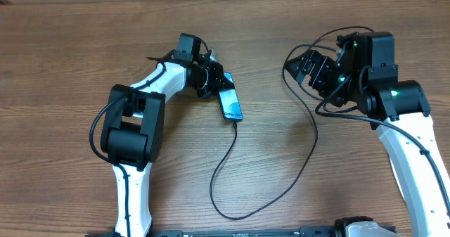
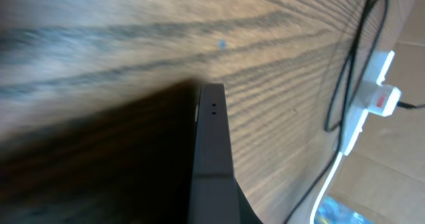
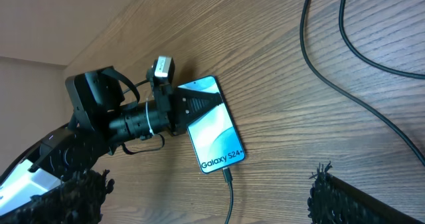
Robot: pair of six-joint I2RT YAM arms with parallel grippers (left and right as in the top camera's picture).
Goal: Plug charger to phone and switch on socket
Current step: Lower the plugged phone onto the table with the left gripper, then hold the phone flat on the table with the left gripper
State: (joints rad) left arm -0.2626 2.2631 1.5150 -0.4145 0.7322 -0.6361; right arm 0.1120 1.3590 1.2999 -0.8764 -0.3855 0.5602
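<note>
Where the bench (image 1: 63, 33) ran closest to the arm bases, the charger (image 3: 232, 203) lay in a slack loop on the wood. One run climbed away toward the right arm. The other rose to the near end of the phone (image 1: 230, 105), where its small tip met the middle of that edge and looked pushed in.

The phone lay flat, slightly slanted, near the middle of the bench, with its cyan screen lit and facing up and dark lettering at the cable end. Its far end sat under the left gripper (image 1: 213, 81), which was shut without gripping it, one dark finger lying across the top of the screen. The left wrist view showed a dark edge with two pinholes against blurred wood.

Farther right and well apart from the phone, the right gripper (image 1: 309, 67) hung above the bench with its jaws spread wide and nothing between them.

Beyond that, seen only from the left wrist, the socket (image 2: 373, 84) lay on the bench with a red switch (image 2: 382, 102), black cable beside it and a white cord (image 2: 330, 184) trailing off.
</note>
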